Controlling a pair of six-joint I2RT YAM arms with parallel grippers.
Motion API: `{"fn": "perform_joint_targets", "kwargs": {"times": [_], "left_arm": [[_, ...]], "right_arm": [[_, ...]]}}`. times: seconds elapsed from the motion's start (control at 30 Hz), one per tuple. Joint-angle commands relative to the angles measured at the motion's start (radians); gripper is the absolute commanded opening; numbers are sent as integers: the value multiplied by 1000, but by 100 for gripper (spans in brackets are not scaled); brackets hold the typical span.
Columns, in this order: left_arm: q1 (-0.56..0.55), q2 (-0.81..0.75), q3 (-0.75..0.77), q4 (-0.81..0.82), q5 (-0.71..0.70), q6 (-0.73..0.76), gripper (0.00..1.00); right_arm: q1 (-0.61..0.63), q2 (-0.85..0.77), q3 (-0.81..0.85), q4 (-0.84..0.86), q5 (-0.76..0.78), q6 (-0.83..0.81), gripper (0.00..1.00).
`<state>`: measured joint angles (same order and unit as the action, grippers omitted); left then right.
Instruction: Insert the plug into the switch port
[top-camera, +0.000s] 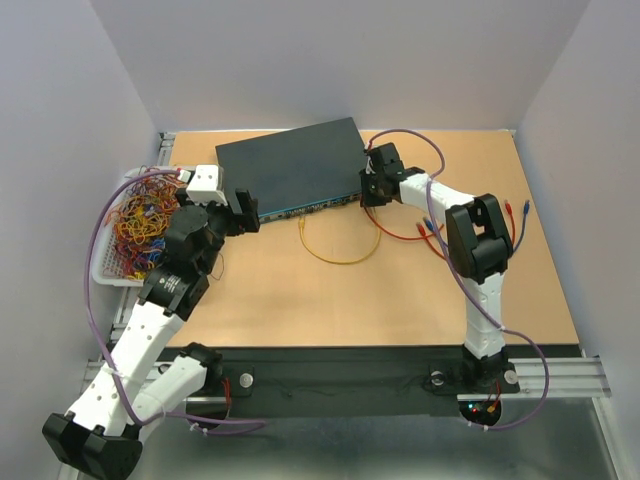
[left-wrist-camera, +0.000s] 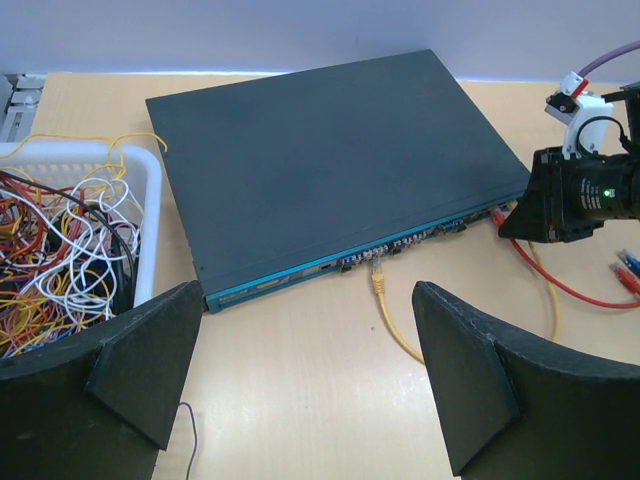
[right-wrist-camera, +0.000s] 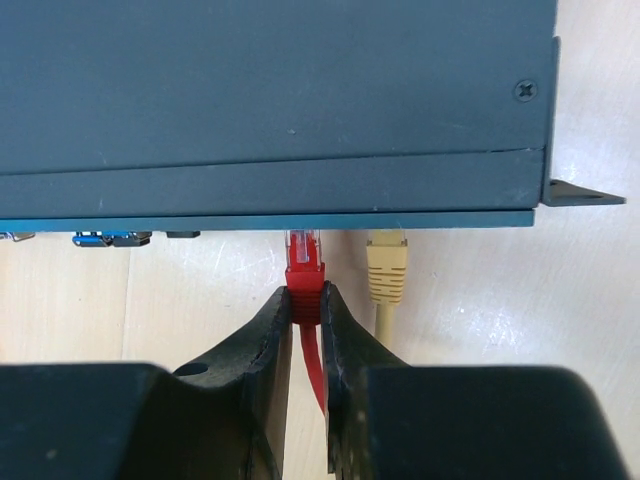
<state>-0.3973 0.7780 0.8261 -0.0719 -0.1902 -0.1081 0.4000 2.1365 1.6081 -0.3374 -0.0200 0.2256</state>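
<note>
The left arm, a white-and-black jointed limb, rises from the lower left of the overhead view with its elbow bent and its wrist turned toward upper centre. The left gripper, a black two-finger unit, has its jaws spread wide with nothing between them. The right arm, of the same build, stands at lower right, its forearm reaching left toward upper centre. The right gripper has its jaws nearly together, pinching the small red plastic plug by its rear.
</note>
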Motion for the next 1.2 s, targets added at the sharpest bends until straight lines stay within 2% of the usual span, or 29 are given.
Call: {"fn": "perform_joint_targets", "kwargs": {"times": [0.0,0.57,1.17], "left_arm": [[3,-26,-10,43,5,16,97],[3,-46,-15,41,-6,18,97],[3,-56,-19,41,-15,18,97]], "right_arm": [[-3,14,84,18,46,8,0],[-3,85,200,-80,124,18,0],[14,59,294,-63,245,38,1]]}}
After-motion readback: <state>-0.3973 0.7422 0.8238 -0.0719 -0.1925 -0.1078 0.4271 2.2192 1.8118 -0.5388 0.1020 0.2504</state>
